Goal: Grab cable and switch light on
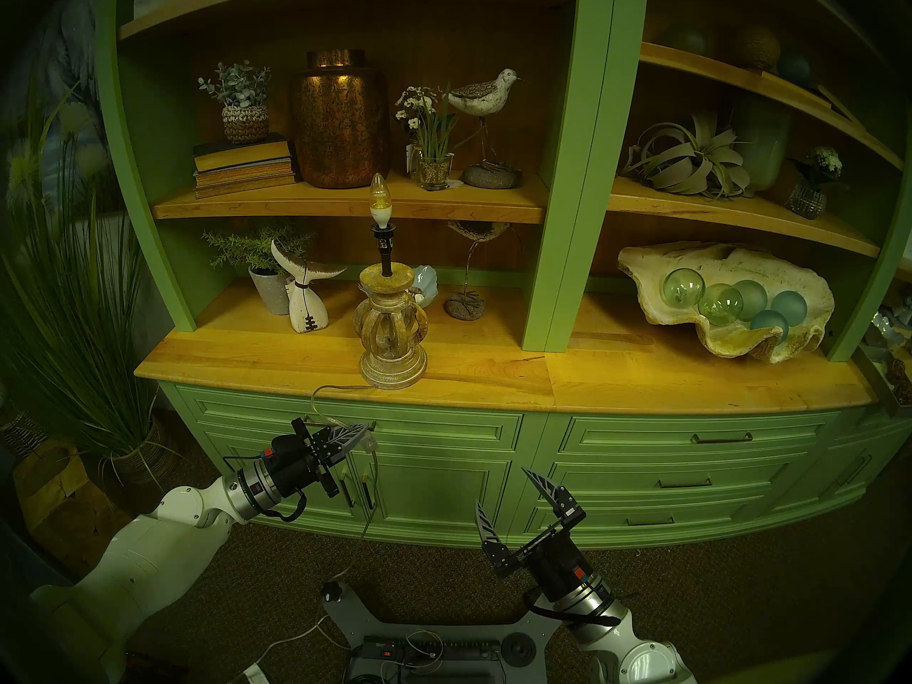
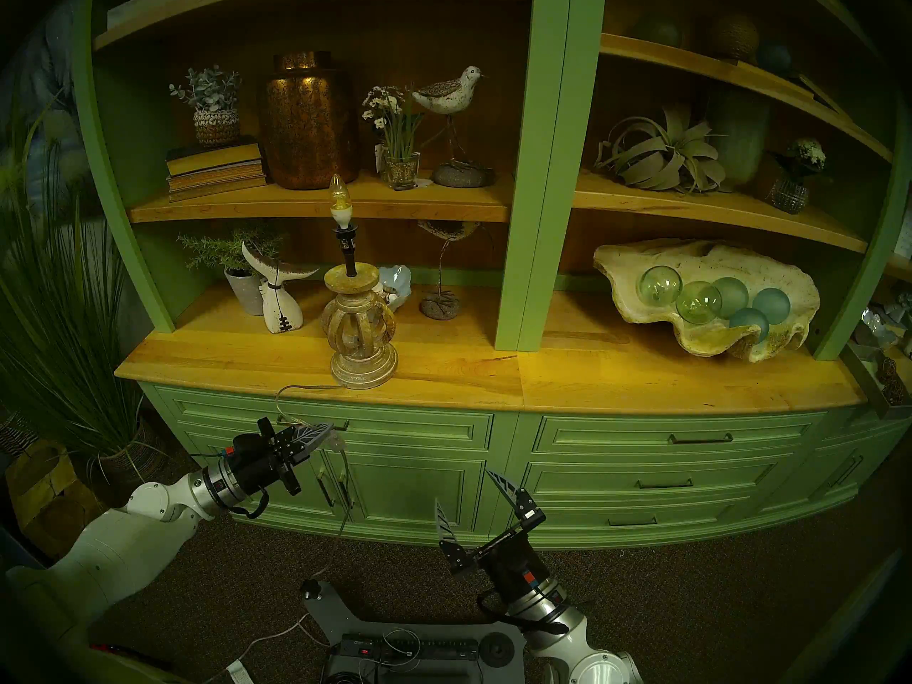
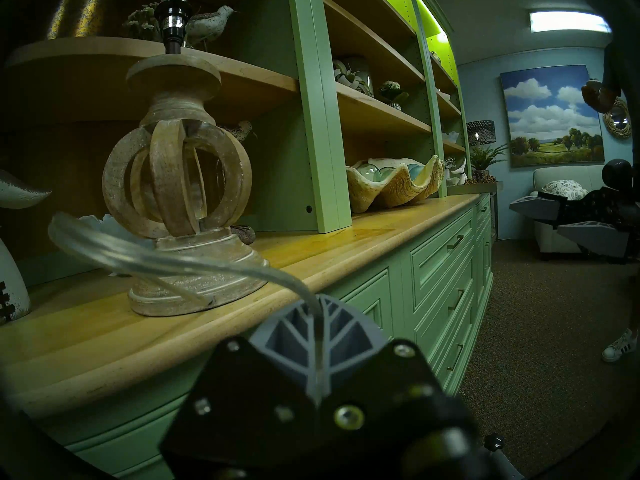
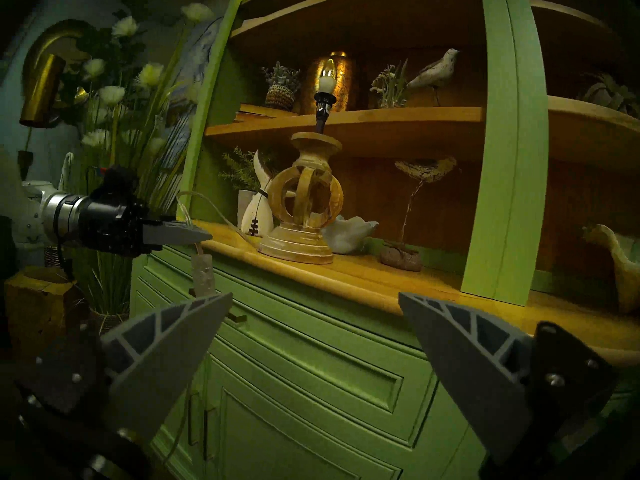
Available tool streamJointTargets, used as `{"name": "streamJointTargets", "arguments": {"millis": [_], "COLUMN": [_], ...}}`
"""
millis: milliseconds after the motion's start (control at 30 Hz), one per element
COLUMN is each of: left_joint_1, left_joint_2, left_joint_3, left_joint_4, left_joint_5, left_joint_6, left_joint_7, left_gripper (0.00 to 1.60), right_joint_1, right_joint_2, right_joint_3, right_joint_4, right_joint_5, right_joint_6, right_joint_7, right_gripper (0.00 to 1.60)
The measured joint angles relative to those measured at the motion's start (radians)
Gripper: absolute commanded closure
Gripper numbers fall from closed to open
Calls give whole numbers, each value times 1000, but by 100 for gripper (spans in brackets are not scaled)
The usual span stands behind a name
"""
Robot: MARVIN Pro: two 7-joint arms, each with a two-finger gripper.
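Cable (image 1: pixel 321 396): thin translucent clear lamp cord, leaves foot of lamp, loops over front edge of honey-coloured wooden countertop (image 1: pixel 641 387), drops past green cabinet doors (image 1: pixel 434 490) toward carpet. Small clear rectangular inline switch block (image 4: pixel 204 273) hangs just below left gripper (image 1: pixel 362 429), in front of top drawer. Left gripper level, grey ribbed fingers (image 3: pixel 322 327) pressed together on cord; cord seen in wrist view running between them.

Light (image 1: pixel 392 322): shadeless table lamp, weathered beige turned-wood base with open cage middle, black stem, bare candle-shaped bulb (image 1: pixel 378 199). Stands upright near countertop's front edge, left bay of green shelving. Bulb shows amber tint; lit or unlit not determinable.

Right gripper (image 1: pixel 508 500): fingers spread wide, nothing between them, lower and to right of switch block, well apart from it, pointed toward cabinet.

Writing: pale letters at top-left shelf edge, partly cut off, reads roughly "BEA". No brand marks legible on lamp or cord.
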Motion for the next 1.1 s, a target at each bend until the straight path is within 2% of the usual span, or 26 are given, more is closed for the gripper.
{"name": "streamJointTargets", "arguments": {"millis": [333, 667, 1100], "left_joint_1": [0, 0, 0], "left_joint_2": [1, 1, 1], "left_joint_3": [0, 0, 0], "left_joint_4": [0, 0, -1], "left_joint_5": [0, 0, 0], "left_joint_6": [0, 0, -1], "left_joint_7": [-1, -1, -2], "left_gripper": [160, 160, 160], "right_joint_1": [89, 188, 274], "right_joint_2": [79, 141, 161], "right_joint_3": [-6, -28, -76], "right_joint_4": [-10, 4, 71], "right_joint_5": [-19, -1, 38], "right_joint_6": [89, 160, 190], "right_joint_7": [109, 218, 307], "right_gripper": [0, 0, 0]}}
